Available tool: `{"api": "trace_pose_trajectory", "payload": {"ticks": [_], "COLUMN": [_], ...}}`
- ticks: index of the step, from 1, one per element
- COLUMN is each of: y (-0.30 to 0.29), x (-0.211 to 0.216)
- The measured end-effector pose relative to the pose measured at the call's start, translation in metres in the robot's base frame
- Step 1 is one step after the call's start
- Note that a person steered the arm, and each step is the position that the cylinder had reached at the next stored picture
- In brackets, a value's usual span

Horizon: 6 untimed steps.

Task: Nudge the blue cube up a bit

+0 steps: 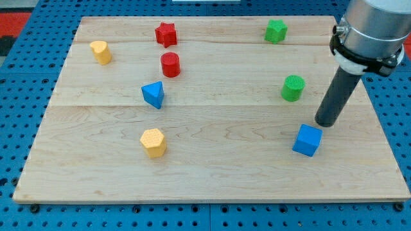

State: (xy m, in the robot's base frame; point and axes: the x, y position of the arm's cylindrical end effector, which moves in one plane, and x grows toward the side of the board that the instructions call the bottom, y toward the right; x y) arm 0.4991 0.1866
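Note:
The blue cube point(307, 140) sits on the wooden board point(212, 167) at the view's lower right. My tip point(323, 124) rests on the board just above and slightly right of the cube, very close to its upper right corner; I cannot tell if they touch. The dark rod rises from the tip toward the view's upper right, up to the arm's grey body.
A green cylinder point(293, 88) stands above the cube, left of the rod. A green block point(276, 31) is at the top. A blue triangular block point(153, 94), red cylinder point(170, 65), red star point(166, 34) and two yellow blocks point(100, 52) point(153, 142) lie left.

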Motion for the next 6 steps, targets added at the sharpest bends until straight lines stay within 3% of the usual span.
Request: {"api": "trace_pose_trajectory", "payload": {"ticks": [1, 2, 3, 4, 5, 6], "y": [-0.015, 0.019, 0.052, 0.005, -0.05, -0.068], "x": [0.04, 0.038, 0.067, 0.089, 0.087, 0.081]}}
